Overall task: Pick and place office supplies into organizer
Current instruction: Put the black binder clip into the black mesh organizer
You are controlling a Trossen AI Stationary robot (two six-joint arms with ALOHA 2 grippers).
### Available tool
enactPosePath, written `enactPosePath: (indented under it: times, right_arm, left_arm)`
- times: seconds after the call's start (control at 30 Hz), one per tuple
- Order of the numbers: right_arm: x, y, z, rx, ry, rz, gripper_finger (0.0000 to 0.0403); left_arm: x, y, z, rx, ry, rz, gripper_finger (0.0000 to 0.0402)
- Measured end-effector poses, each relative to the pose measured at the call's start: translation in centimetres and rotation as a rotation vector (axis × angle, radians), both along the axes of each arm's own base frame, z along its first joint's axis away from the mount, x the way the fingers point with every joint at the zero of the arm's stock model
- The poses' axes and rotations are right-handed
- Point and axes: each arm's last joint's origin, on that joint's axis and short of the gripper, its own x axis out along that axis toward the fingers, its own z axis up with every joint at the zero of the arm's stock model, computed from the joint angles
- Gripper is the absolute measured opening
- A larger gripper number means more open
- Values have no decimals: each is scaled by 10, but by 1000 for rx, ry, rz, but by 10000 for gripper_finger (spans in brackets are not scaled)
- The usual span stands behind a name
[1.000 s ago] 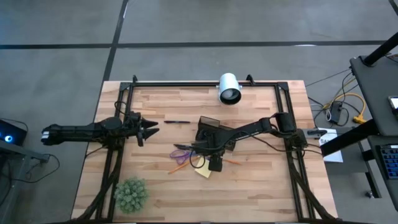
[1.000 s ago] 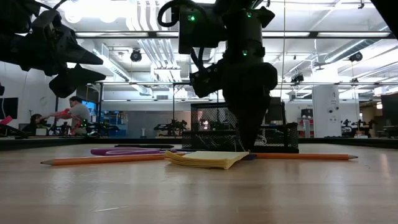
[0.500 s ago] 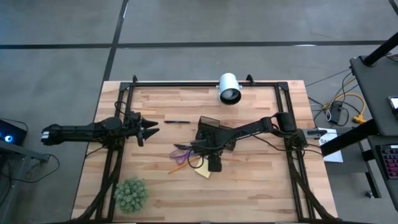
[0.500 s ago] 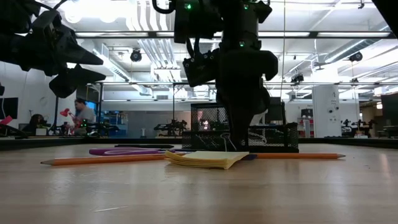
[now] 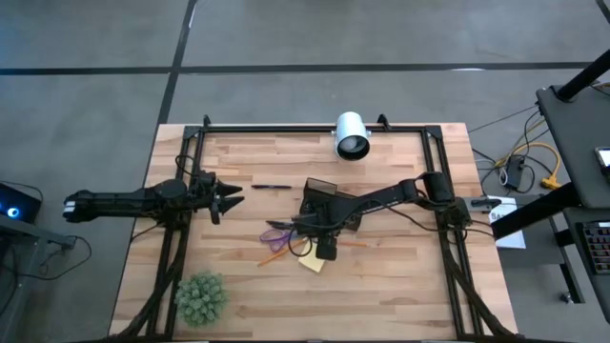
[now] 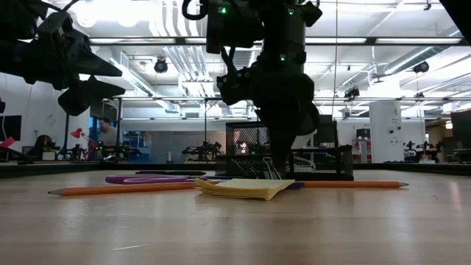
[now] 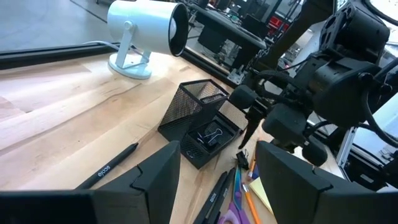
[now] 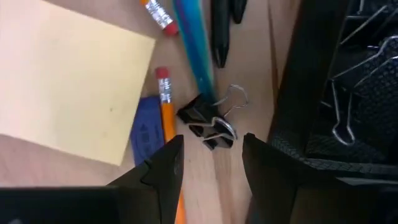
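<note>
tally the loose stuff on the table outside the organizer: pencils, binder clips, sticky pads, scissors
orange pencils: 2
binder clip: 1
yellow sticky-note pad: 1
purple-handled scissors: 1
total: 5

Looks like a robotics lab or open industrial workspace from where I sit. Butcher-block table on a black metal frame, standing on a grey concrete floor with seam lines. Low view looks into a long hall: bright ceiling strip lights, exposed pipes and ducts, benches with equipment far back. A person is at a distant desk. Beside the table, loose cables and another black workstation.
</note>
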Motion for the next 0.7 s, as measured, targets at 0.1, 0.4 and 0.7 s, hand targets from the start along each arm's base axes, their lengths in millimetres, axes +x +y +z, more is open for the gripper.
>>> enactPosePath:
  times: [0.1,0.4,0.7]
  right_arm:
    - [-1,3,1,-3,1,51,151]
    - [-6,13,12,-31,3,393,157]
    - [2,11,20,-63,-48,591,156]
  left_arm:
    - [0,0,0,0,0,0,195]
    - [0,0,0,0,-1,0,195]
    - [0,0,0,0,-2,0,195]
